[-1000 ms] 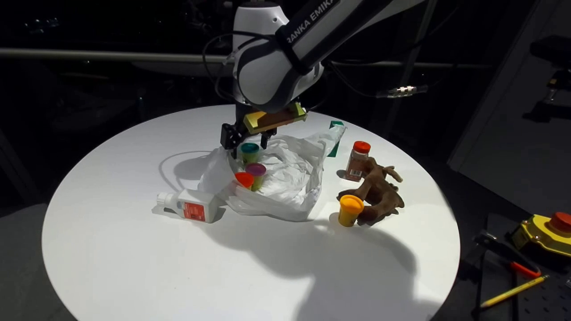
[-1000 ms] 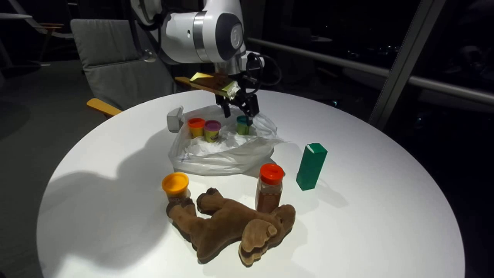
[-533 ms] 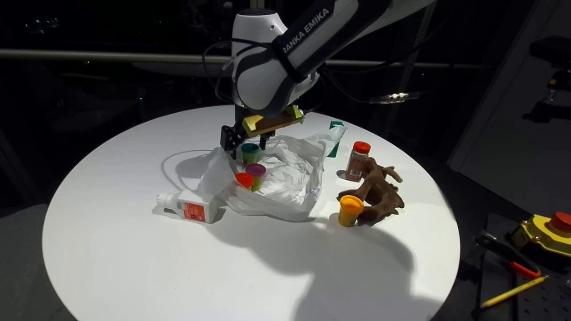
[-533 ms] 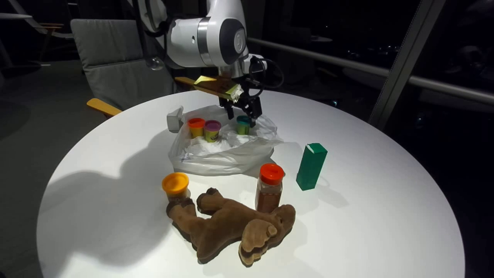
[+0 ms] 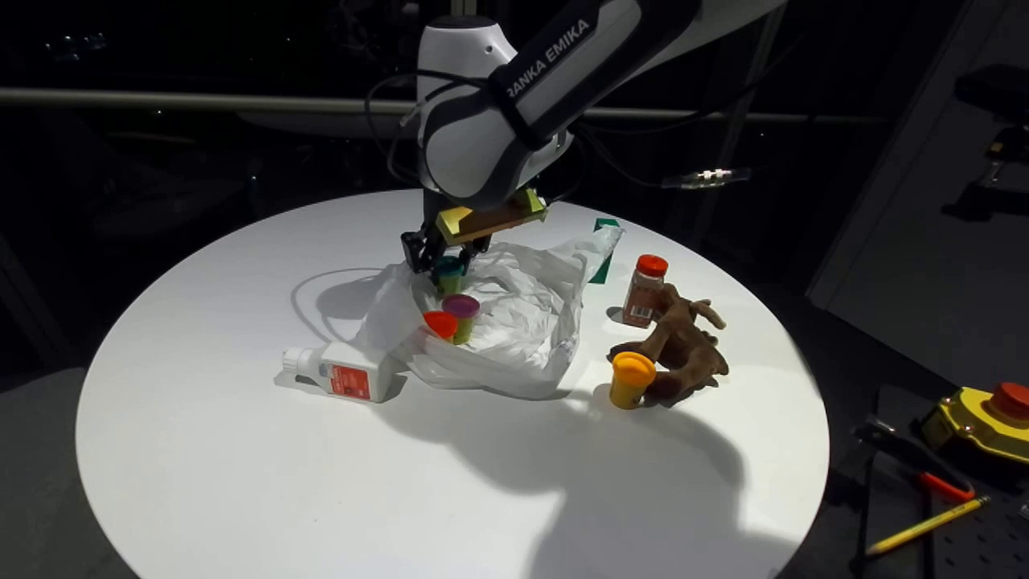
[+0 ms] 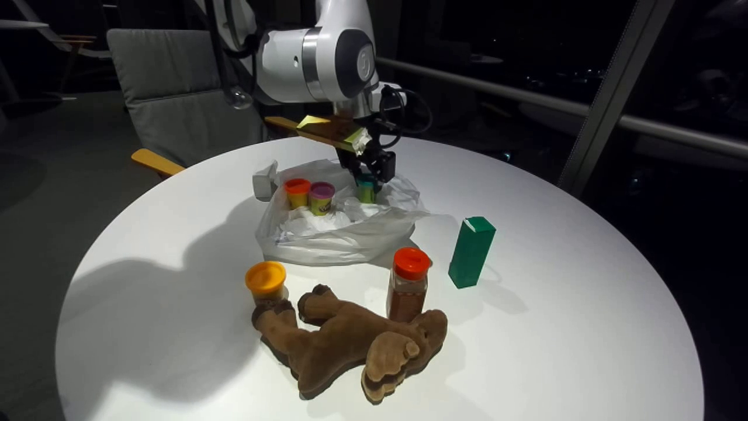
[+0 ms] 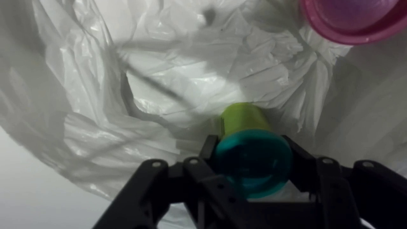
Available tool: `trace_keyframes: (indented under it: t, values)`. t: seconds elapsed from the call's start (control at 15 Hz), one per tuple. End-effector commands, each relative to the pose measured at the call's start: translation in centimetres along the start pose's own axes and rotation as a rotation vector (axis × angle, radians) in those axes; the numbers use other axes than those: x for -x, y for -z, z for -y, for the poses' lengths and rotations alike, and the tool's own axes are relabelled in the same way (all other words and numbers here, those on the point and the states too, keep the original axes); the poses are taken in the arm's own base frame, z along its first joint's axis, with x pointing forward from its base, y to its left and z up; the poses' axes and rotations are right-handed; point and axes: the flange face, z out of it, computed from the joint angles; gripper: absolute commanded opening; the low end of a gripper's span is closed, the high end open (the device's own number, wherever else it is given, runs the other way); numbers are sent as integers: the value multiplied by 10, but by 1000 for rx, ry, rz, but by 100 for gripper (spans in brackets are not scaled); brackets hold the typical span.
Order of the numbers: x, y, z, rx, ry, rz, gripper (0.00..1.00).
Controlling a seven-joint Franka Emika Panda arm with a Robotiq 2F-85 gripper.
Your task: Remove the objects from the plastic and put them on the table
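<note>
A crumpled white plastic bag point(image 5: 498, 375) lies spread on the round white table point(image 5: 321, 482), its mouth facing up. Inside it a green tub with a teal lid point(image 7: 256, 162) stands between the fingers of my gripper point(image 7: 250, 151). Both fingers press against the sides of its lid in the wrist view, so the gripper is shut on it. In both exterior views the tub point(image 6: 366, 194) still rests low in the bag. A purple-lidded tub point(image 6: 322, 202) and a red-lidded tub point(image 6: 297, 188) stand together in the bag, away from the gripper.
Outside the bag lie a white bottle point(image 5: 346, 371) and a brown plush animal point(image 6: 345, 348). A yellow tub point(image 5: 630, 378), a red-capped jar point(image 6: 408, 286) and a green box point(image 6: 471, 251) stand on the table. The bag's raised walls surround the gripper.
The arm has come down slightly over the bag. The fingers, wide apart before, have closed in on the teal-lidded tub from both sides. The other objects have stayed in place.
</note>
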Motion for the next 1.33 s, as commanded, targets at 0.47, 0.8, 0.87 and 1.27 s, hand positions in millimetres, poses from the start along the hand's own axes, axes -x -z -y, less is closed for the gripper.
trace_keyframes:
  t: [0.47, 0.8, 0.87, 1.27]
  values:
    - [28, 67, 26, 111, -168, -47, 24]
    - [81, 112, 69, 187, -256, -103, 24]
    - [91, 120, 78, 203, -275, -131, 24]
    - [155, 143, 123, 169, -182, -45, 24]
